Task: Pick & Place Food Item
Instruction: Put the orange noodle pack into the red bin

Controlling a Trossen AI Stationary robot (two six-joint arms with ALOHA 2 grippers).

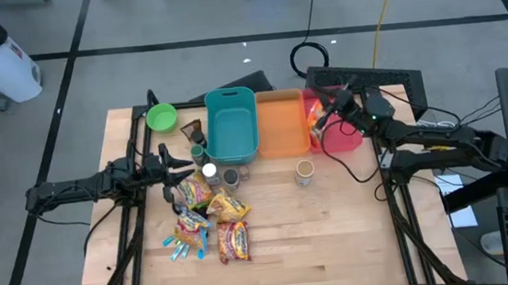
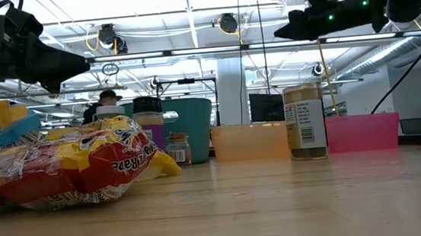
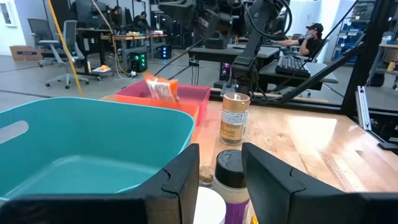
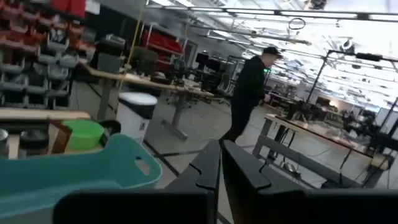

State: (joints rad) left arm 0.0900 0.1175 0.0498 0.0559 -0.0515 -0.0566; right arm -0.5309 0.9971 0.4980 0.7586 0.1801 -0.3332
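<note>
Pale wood planks make up the table (image 1: 336, 237), which carries three bins along its far edge: a teal bin (image 1: 232, 124), an orange bin (image 1: 282, 124) beside it and a pink bin (image 1: 338, 128) at the right end. From above, the right gripper (image 1: 329, 110) hangs over the pink bin with an orange snack packet (image 1: 314, 111) just beside its tip; whether it touches the packet I cannot tell. Its own wrist camera shows what the top view does not: the two fingers (image 4: 214, 165) pressed together, nothing seen between them. The left wrist camera gives the clearest look at that packet (image 3: 161, 88), a crinkled orange foil bag standing up out of the pink bin, slightly tilted. That camera also shows the left gripper (image 3: 220, 171) with its fingers parted, a dark-capped spice jar (image 3: 231, 168) showing in the gap between them, contact unclear. Only the level view reveals height: both arms hang well above the tabletop. More snack bags (image 1: 213, 222) lie scattered near the left arm, and a labelled jar (image 1: 304, 171) stands alone mid-table. A green bowl (image 1: 162, 118) sits at the far left corner.
</note>
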